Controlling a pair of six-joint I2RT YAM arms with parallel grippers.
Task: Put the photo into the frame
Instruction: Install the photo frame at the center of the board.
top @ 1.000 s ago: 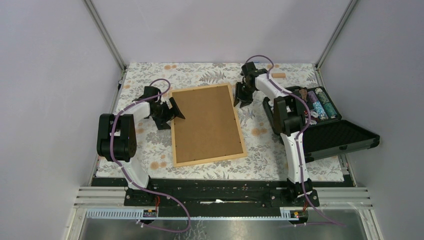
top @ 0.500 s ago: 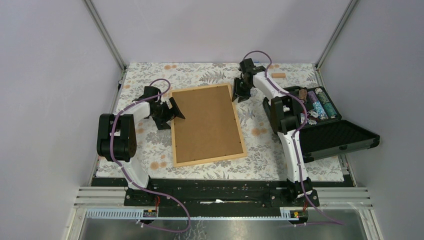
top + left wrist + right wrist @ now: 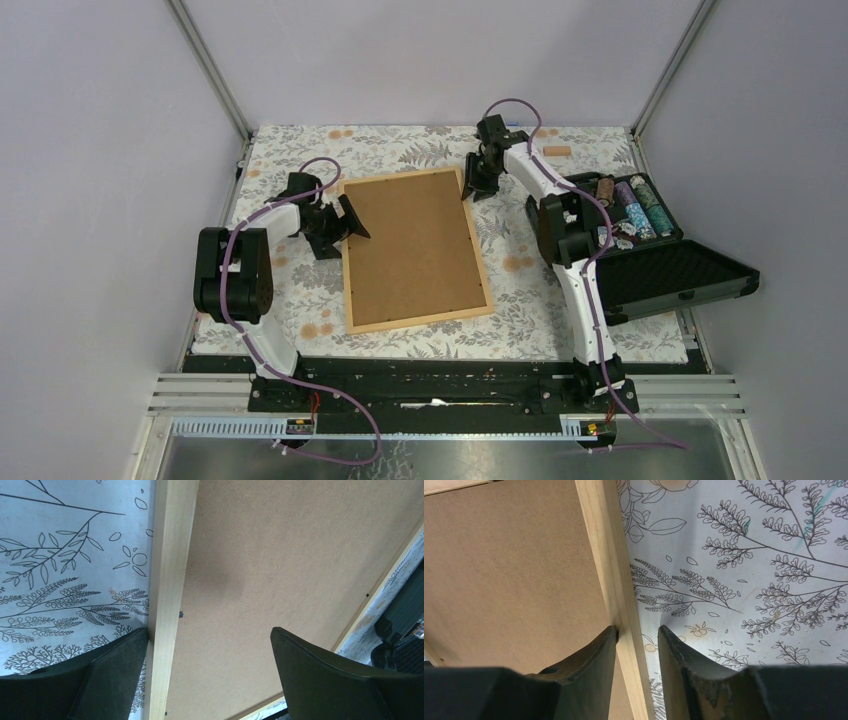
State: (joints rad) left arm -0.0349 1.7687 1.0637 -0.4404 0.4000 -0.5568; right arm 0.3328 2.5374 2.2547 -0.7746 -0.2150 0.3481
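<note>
The frame point(image 3: 478, 262) lies flat on the floral cloth with its brown backing board point(image 3: 410, 245) facing up. The photo is hidden. My left gripper point(image 3: 340, 232) stands wide open over the frame's left rail point(image 3: 170, 580), one finger on the cloth side and the other over the board. In the left wrist view the left gripper point(image 3: 209, 630) holds nothing. My right gripper point(image 3: 478, 185) is at the far right corner. In the right wrist view the right gripper point(image 3: 637, 627) straddles the right rail point(image 3: 606, 555), half open. Its inner finger touches the rail, while a strip of cloth shows beside the outer finger.
An open black case point(image 3: 660, 270) with rolls of chips point(image 3: 635, 205) sits on the right, beside the right arm. A small wooden block point(image 3: 557, 151) lies near the far edge. Grey walls and metal posts close in the table.
My right gripper has moved back and left from the cloth beside the frame onto its far right rail, jaws slightly narrower. The left arm and the frame have not moved.
</note>
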